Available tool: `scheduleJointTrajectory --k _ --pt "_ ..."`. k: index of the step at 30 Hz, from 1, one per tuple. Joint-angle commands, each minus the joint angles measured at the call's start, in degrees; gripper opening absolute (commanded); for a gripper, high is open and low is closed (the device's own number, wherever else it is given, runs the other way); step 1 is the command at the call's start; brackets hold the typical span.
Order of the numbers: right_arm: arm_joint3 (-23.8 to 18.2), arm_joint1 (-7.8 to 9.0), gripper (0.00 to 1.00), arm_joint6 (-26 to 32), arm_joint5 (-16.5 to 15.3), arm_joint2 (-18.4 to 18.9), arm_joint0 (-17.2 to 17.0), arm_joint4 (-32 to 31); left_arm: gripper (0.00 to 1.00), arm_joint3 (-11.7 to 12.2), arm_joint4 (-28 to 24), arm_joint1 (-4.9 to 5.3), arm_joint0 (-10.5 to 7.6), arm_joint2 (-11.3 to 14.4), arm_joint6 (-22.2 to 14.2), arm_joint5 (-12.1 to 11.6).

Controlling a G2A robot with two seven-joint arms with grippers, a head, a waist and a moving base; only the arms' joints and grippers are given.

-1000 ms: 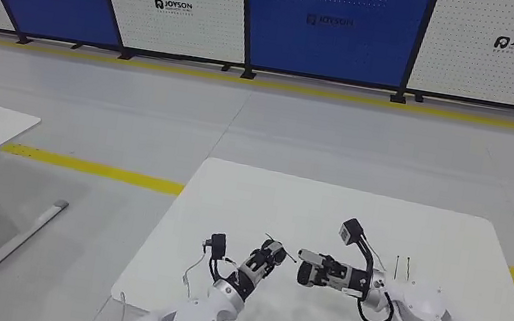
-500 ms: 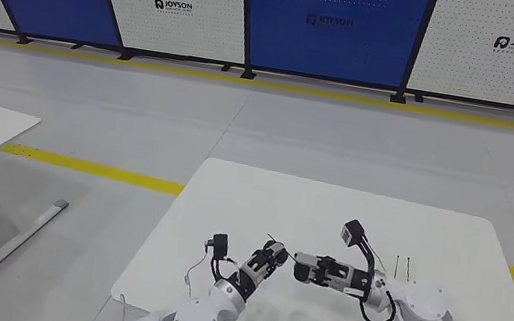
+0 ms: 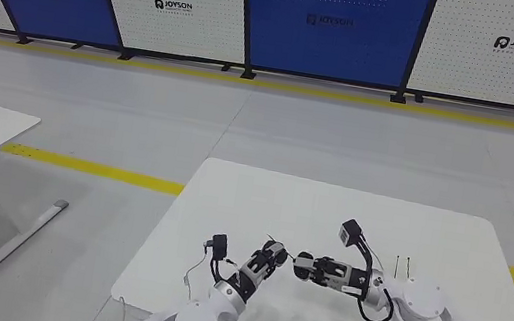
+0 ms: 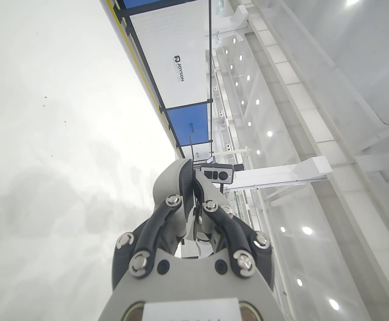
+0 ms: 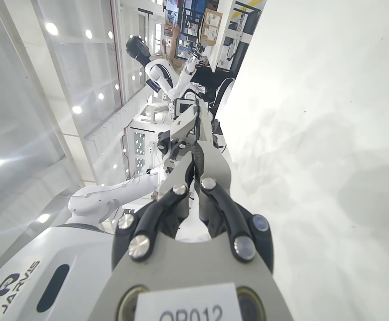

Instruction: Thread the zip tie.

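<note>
My left end effector is clamped on the zip tie, held above the desk; right end effector closed at its 3 o'clock. It looks light, thin, springy, slippery, so pinch near the tip.

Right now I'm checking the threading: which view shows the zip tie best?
The left wrist view: the zip tie juts as a thin black strip past the shut fingertips of the left gripper. The right wrist view shows a dark strip beyond the right gripper; the top view, a faint line.
</note>
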Motion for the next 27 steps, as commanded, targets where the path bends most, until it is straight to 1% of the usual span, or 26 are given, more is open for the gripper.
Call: scheduleJointTrajectory --k 1,14,15,16,17,18,19,20,22,23,24,25,27 --pt "-0.04 -0.01 0.0 -0.17 -0.08 0.1 -0.01 -0.03 1.0 0.01 0.0 0.01 -0.01 0.02 -0.02 0.01" --pt "-0.04 -0.01 0.0 -0.17 -0.08 0.1 -0.01 -0.03 1.0 0.01 0.0 0.01 -0.01 0.02 -0.02 0.01" --pt "-0.04 -0.01 0.0 -0.17 -0.08 0.1 -0.01 -0.03 1.0 0.08 -0.05 0.02 -0.07 0.01 -1.27 0.36" --pt "-0.04 -0.01 0.0 -0.17 -0.08 0.1 -0.01 -0.03 1.0 0.14 -0.38 0.18 -0.32 -0.65 -4.05 1.08" --pt "-0.04 -0.01 0.0 -0.17 -0.08 0.1 -0.01 -0.03 1.0 0.19 -0.46 0.42 -0.48 -1.63 -6.4 0.64" --pt "-0.04 -0.01 0.0 -0.17 -0.08 0.1 -0.01 -0.03 1.0 0.48 -1.17 0.7 -0.43 -2.61 -9.6 0.59" --pt "-0.04 -0.01 0.0 -0.17 -0.08 0.1 -0.01 -0.03 1.0 0.59 -3.16 1.06 -0.46 -3.92 -13.83 1.49" --pt "-0.04 -0.01 0.0 -0.17 -0.08 0.1 -0.01 -0.03 1.0 0.91 -3.95 1.73 -0.65 -6.11 -19.2 3.54" --pt "-0.04 -0.01 0.0 -0.17 -0.08 0.1 -0.01 -0.03 1.0 1.1 -3.25 2.78 -0.26 -8.91 -26.69 6.75" --pt "-0.04 -0.01 0.0 -0.17 -0.08 0.1 -0.01 -0.03 1.0 1.07 -1.98 3.45 0.1 -10.54 -31.01 8.73" --pt "-0.04 -0.01 0.0 -0.17 -0.08 0.1 -0.01 -0.03 1.0 0.91 -1.51 3.84 0.54 -11.71 -33.12 9.29" --pt "-0.04 -0.01 0.0 -0.17 -0.08 0.1 -0.01 -0.03 1.0 0.64 -2.33 4.04 1.18 -12.82 -33.8 9.28" --pt "-0.04 -0.01 0.0 -0.17 -0.08 0.1 -0.01 -0.03 1.0 0.64 -2.33 4.04 1.18 -12.82 -33.8 9.28"
